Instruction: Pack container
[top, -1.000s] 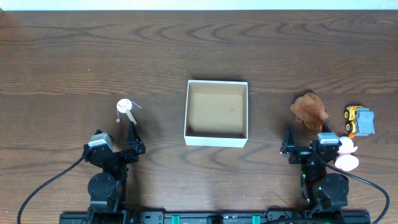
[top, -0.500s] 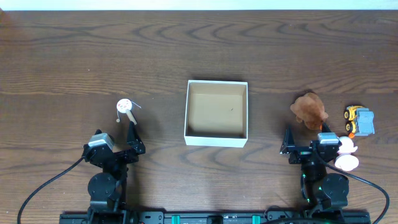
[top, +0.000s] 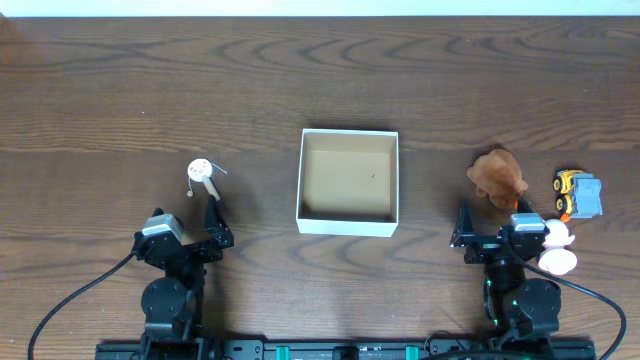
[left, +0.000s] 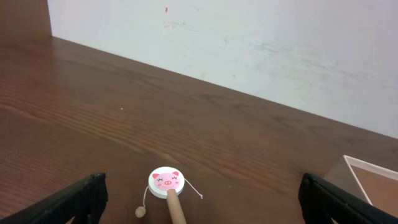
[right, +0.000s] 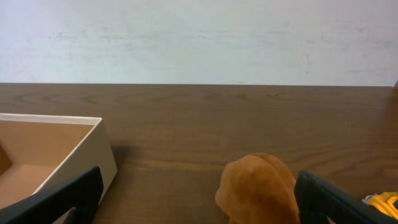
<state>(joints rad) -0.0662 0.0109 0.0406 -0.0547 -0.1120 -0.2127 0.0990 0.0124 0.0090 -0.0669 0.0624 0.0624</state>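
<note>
The container (top: 348, 222) is a square white-walled box with a brown inside, at the table's middle; its corner shows in the left wrist view (left: 373, 171) and the right wrist view (right: 62, 146). A pig-face rattle drum on a wooden stick (top: 203, 174) lies left of it, just ahead of my open, empty left gripper (top: 213, 227); it also shows in the left wrist view (left: 166, 182). A brown plush toy (top: 497, 177) lies right of the box, just ahead of my open, empty right gripper (top: 490, 228); it also shows in the right wrist view (right: 261, 186).
A yellow and blue toy truck (top: 577, 194) lies at the far right. A white and pink toy (top: 556, 246) lies beside the right arm's base. A white wall (right: 199, 37) stands behind the table.
</note>
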